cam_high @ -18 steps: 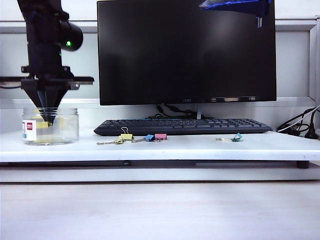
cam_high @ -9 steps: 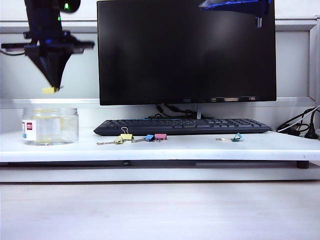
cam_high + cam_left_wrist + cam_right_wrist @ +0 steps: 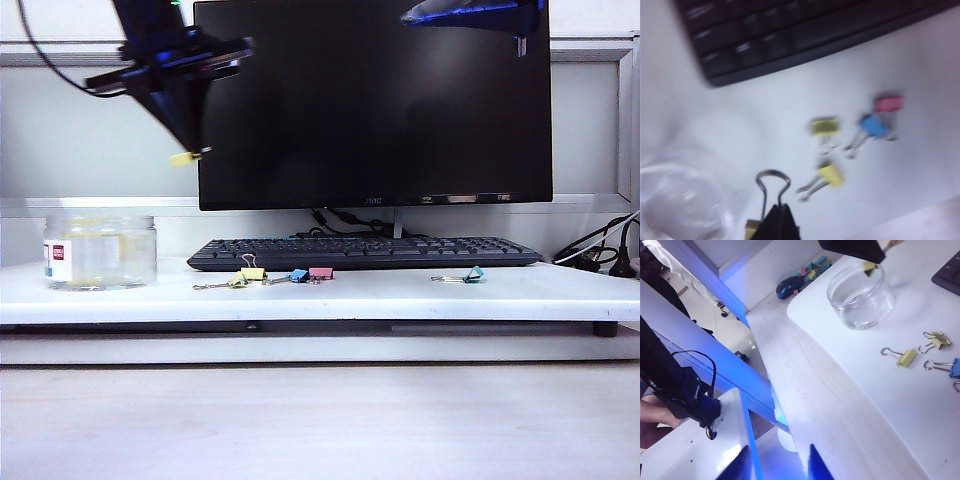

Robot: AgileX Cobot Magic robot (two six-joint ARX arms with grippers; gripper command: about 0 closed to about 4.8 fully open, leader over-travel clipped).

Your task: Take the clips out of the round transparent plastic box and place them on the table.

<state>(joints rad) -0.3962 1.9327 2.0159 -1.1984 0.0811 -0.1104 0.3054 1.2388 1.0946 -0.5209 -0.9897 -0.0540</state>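
Left tool (image 3: 192,152), clamped on a yellow clip (image 3: 182,158) above and right of the box (image 3: 100,252), needed lowering onto the worktop (image 3: 400,295); right tool (image 3: 777,460) hung open, high right of it.

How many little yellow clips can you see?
3: two lie on the table before the keyboard, at and; the left gripper holds one aloft. The jar may hide more.
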